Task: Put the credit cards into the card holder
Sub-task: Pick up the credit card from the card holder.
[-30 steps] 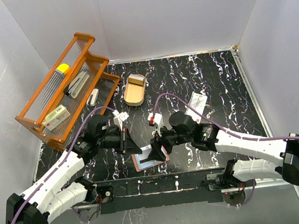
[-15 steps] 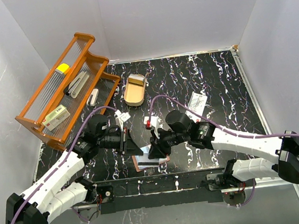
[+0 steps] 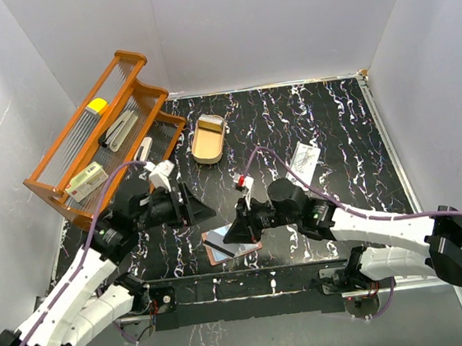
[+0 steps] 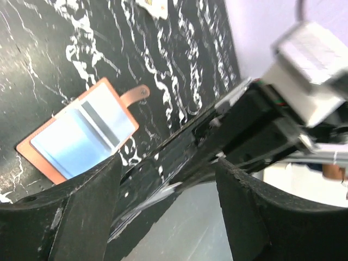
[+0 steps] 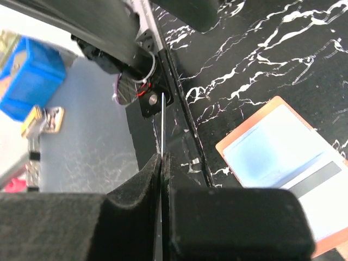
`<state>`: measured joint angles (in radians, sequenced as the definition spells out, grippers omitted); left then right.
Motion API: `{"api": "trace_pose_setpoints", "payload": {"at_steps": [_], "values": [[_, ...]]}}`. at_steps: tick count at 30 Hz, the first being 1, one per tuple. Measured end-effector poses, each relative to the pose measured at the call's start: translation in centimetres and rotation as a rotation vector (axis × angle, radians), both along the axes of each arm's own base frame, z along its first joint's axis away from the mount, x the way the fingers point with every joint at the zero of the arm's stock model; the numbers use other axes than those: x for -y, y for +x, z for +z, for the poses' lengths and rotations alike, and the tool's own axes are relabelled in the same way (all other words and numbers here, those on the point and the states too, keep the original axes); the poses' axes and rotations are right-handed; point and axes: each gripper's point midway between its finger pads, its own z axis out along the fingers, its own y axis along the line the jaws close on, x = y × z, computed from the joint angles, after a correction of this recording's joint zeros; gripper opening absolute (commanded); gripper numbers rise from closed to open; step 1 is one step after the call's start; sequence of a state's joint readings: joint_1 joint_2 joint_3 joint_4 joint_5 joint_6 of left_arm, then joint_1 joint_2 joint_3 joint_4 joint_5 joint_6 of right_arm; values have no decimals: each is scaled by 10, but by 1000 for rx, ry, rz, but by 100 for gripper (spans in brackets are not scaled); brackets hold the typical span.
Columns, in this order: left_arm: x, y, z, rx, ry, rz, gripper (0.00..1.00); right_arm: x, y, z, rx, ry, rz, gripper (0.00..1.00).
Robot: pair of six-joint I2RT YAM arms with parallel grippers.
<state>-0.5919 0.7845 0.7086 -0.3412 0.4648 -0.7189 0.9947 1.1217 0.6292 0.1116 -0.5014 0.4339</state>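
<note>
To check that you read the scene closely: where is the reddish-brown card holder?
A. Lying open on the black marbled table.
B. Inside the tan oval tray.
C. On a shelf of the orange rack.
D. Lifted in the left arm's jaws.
A: the card holder lies opened flat on the table, pockets facing up, near the front edge.

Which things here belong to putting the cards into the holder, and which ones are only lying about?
For the job:
card holder, open on the table
white card, lying on the table
thin card, edge-on in the shut right gripper

Just lying about:
orange rack
cream box inside the rack
tan tray
</note>
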Motion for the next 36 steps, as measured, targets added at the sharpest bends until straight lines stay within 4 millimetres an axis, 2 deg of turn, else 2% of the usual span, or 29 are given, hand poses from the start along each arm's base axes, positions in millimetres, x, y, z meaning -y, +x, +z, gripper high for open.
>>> {"api": "trace_pose_setpoints", "payload": {"at_steps": [5,7,9,12,15,21,22,29,33,36], "values": [[-15,10,47,105,-91,161,69,1,15,6,-141,77,-193,0],[-22,9,65,135,-152,217,67,5,24,21,-229,192,-302,0],[-23,8,72,138,-191,236,64,6,29,29,-284,253,-358,0],[-21,8,72,118,-236,249,56,8,38,41,-337,321,-422,0],[-16,7,59,66,-265,250,48,10,48,59,-368,403,-479,0],[-7,9,42,-12,-309,245,46,14,60,81,-390,509,-537,0],[-5,10,40,-19,-317,244,43,14,61,82,-393,518,-543,0],[3,13,47,-31,-384,226,2,13,68,81,-416,540,-573,0],[5,14,47,-29,-405,225,0,14,70,81,-418,546,-587,2],[5,14,46,-25,-411,222,0,14,71,78,-421,541,-592,13]]}}
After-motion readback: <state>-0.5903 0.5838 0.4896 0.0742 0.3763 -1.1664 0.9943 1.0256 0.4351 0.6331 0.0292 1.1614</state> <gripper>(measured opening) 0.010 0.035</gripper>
